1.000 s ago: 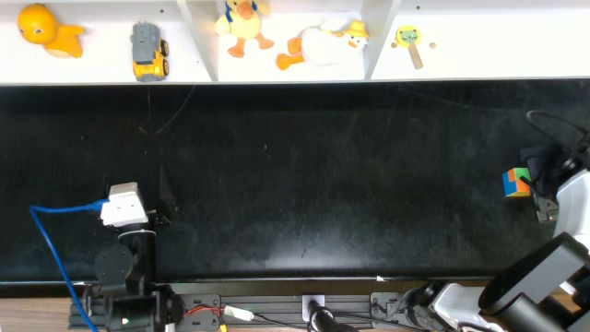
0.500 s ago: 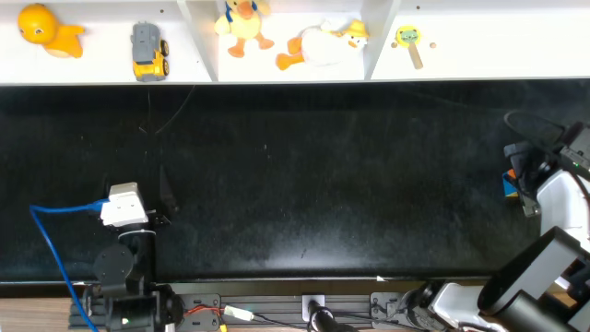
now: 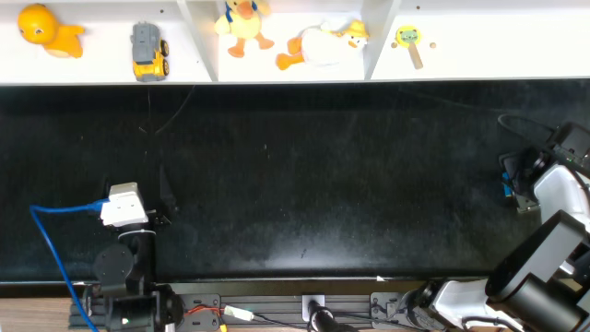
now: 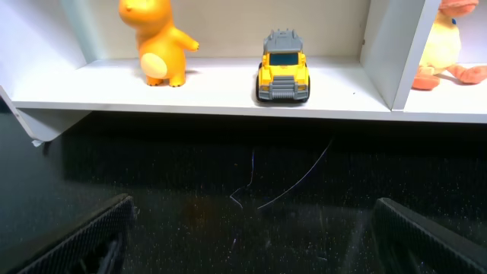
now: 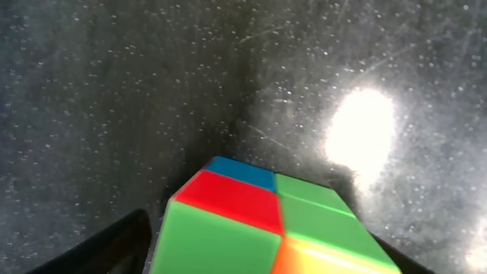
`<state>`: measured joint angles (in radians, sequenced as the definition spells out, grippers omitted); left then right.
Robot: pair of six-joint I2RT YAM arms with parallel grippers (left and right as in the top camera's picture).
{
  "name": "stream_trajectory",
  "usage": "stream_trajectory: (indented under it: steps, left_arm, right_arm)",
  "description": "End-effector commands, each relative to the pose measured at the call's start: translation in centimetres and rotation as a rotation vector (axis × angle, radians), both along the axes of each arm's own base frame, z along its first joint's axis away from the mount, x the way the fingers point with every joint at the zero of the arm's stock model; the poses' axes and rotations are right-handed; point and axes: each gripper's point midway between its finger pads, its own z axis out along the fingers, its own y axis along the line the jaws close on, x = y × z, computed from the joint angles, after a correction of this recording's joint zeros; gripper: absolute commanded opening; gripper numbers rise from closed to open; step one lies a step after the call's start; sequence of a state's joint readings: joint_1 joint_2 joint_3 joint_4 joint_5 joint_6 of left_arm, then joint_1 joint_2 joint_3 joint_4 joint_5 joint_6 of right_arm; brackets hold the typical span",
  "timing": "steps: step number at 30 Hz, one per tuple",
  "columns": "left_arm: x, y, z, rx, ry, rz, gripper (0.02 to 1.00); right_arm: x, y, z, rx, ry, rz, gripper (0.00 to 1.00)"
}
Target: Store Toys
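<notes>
Right wrist view: the puzzle cube (image 5: 259, 228), its tiles green, red, blue and yellow, sits on the black worktop (image 3: 304, 166) near the far right edge, directly under the right gripper (image 3: 514, 180). The gripper frames the cube closely on both sides, but it is still closing and has not yet gripped the toy. Across the worktop, the left gripper (image 4: 247, 255) is spread wide and holds nothing, facing the white shelf (image 3: 277, 76) where a yellow truck (image 4: 283, 67) and an orange figure (image 4: 156, 38) are already lined up.

The cube looks like hard moulded plastic, so it is probably light, rigid and in no danger of crushing. Its glossy faces will likely be slick. The safest hold would be square on two opposite flat faces, about halfway up the sides. A pinch across corners or edges could let it pivot or squirt free. Because the layers of such a toy can rotate, an off-centre squeeze may also twist a row out of line. The cube lies turned at an angle to the gripper, which would make a flush hold harder.
</notes>
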<state>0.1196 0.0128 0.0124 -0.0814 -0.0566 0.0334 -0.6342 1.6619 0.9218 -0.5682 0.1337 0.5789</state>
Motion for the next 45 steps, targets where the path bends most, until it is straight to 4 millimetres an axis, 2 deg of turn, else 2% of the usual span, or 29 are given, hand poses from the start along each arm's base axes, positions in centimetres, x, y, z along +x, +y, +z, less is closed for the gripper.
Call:
stream_trajectory:
  steps: [1,3,13,19,24,28,29,31,35,40,45]
  left_arm:
    - [0.0,0.0,0.1,0.019,-0.004,-0.001,0.998]
    - [0.0,0.0,0.1,0.019,-0.004,-0.001,0.998]
    - [0.0,0.0,0.1,0.019,-0.004,-0.001,0.998]
    - [0.0,0.0,0.1,0.019,-0.004,-0.001,0.998]
    - [0.0,0.0,0.1,0.019,-0.004,-0.001,0.998]
    - [0.0,0.0,0.1,0.019,-0.004,-0.001,0.998]
    - [0.0,0.0,0.1,0.019,-0.004,-0.001,0.998]
    - [0.0,0.0,0.1,0.019,-0.004,-0.001,0.998]
    - [0.0,0.0,0.1,0.019,-0.004,-0.001,0.998]
    - [0.0,0.0,0.1,0.019,-0.004,-0.001,0.996]
    - [0.0,0.0,0.1,0.019,-0.004,-0.001,0.998]
  right_arm:
    - [0.1,0.5,-0.4,0.022,0.021,0.035,0.682]
    - [0.4,0.3,0.3,0.019,0.018,0.035,0.667]
    - [3.3,-1.4,5.8,-0.026,-0.026,0.109,0.371]
    - [5.3,-2.1,9.6,-0.066,-0.067,0.147,0.312]
    - [8.7,-0.9,12.6,-0.150,-0.108,0.315,0.154]
    - [12.7,1.6,14.2,-0.238,-0.174,0.574,0.102]
    - [13.6,2.3,14.6,-0.263,-0.185,0.632,0.047]
    - [15.1,3.2,15.3,-0.329,-0.195,0.734,0.045]
    - [17.1,3.8,16.8,-0.446,-0.224,0.845,0.045]
    - [17.8,2.7,17.7,-0.514,-0.239,0.873,0.049]
    - [18.2,2.2,17.0,-0.549,-0.234,1.010,0.047]
